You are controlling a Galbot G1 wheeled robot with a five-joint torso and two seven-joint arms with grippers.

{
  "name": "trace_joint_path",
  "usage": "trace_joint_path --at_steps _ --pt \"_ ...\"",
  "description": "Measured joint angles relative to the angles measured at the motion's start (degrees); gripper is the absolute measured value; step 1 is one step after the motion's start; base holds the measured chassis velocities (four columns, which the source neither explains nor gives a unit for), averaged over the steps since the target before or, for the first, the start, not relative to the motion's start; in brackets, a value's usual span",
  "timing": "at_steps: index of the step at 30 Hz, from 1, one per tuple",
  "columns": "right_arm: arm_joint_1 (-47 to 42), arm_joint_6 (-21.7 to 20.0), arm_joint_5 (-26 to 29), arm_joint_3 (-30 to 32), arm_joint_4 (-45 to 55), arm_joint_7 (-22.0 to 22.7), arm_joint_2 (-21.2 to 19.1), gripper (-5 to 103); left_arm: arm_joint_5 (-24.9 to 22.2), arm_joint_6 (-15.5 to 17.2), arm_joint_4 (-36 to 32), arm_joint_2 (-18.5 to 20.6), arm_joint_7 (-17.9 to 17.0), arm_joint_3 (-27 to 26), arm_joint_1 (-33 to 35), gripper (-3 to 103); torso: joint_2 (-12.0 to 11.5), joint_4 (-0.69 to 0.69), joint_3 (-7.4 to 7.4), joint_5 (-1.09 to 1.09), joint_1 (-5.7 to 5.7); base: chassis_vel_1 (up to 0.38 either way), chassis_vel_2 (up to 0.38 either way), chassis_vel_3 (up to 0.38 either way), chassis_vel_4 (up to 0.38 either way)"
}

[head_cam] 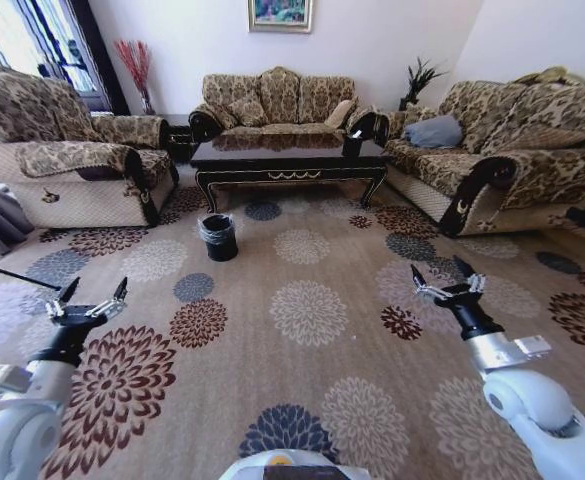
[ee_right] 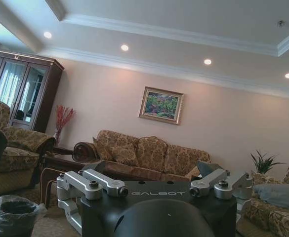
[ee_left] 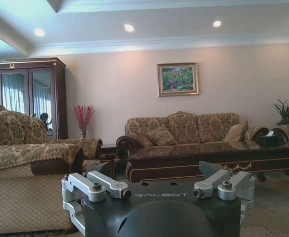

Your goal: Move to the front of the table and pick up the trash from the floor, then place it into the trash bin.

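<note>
From my head camera, the table (head_cam: 290,160) stands well ahead across the patterned carpet (head_cam: 307,310), between three patterned sofas; the middle sofa (head_cam: 275,103) sits behind it. The trash bin (head_cam: 219,237), black with a shiny liner, stands on the carpet just in front of the table's left end, apart from it. I cannot make out any trash on the floor. The left gripper (head_cam: 92,297) hangs low on my left, fingers spread wide, holding nothing. The right gripper (head_cam: 446,280) hangs low on my right, likewise spread and holding nothing. On the table's right end sits a black tissue box (head_cam: 352,145).
</note>
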Motion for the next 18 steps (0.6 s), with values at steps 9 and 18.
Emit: trace_joint_path --at_steps 9,18 --pt "-0.95 1.64 -0.19 -0.18 -0.01 -0.43 0.96 100 -0.04 -0.2 -0.16 0.3 0.32 0.43 0.27 100 1.68 -0.02 1.11 0.01 0.53 0.038 -0.053 -0.042 0.042" --pt "0.37 1.9 -1.16 -1.61 -1.24 0.66 2.22 100 0.04 -0.07 0.04 0.65 0.6 0.71 -0.07 100 3.6 -0.01 2.28 0.01 1.31 0.0 0.0 0.0 0.0"
